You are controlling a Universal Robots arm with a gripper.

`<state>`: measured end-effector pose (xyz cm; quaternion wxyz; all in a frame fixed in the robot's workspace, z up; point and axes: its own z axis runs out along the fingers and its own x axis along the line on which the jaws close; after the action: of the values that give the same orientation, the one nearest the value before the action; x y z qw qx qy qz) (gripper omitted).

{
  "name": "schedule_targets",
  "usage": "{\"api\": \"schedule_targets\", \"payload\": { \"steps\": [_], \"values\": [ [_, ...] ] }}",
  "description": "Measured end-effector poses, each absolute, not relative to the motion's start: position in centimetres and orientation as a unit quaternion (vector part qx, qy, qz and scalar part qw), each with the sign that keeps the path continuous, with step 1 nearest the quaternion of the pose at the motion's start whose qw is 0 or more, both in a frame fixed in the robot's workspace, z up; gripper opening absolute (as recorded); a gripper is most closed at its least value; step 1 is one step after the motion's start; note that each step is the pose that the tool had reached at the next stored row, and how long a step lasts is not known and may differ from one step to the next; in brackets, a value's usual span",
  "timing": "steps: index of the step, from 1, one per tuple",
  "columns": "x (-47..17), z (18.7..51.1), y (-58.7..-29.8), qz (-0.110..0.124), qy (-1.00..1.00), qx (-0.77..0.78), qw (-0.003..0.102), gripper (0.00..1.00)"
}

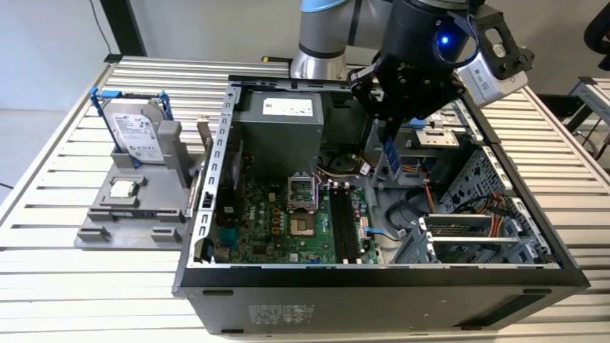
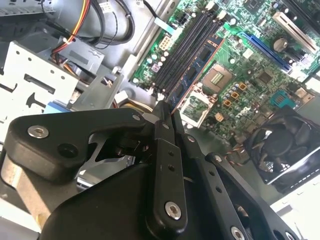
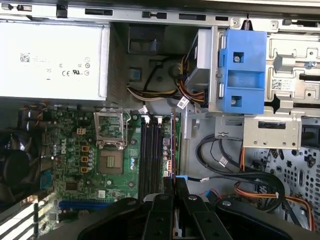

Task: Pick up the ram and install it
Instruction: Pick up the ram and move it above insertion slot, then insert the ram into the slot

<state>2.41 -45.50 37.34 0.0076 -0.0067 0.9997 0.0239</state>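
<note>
The ram [image 1: 390, 158] is held lengthwise level in the clenched claw [image 1: 393, 123] and is suspended beneath it, over the black memory slots [image 1: 341, 221].

The ram [image 1: 388, 158]: part of its upper edge concealed between the jaws clamped on it. In the first wrist view the ram [image 3: 174, 150] presents edge-on; chips and label not discernible. Contact between its lower edge and the memory slots [image 1: 345, 218] can be ruled out. The arm [image 1: 329, 28]: upper part cut off by the exterior view's top edge. The fan [image 2: 287, 145]: partly cut by the frame in the second wrist view. The bench [image 1: 57, 300]: two corners lie beyond the exterior view's lower edge.
</note>
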Motion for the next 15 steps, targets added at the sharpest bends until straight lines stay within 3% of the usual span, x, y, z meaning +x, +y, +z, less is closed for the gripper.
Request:
{"api": "schedule_targets", "payload": {
  "steps": [15],
  "values": [
    [2.41,36.86,-45.5,0.024,1.0,-0.001,0.008,0.0]
  ]
}}
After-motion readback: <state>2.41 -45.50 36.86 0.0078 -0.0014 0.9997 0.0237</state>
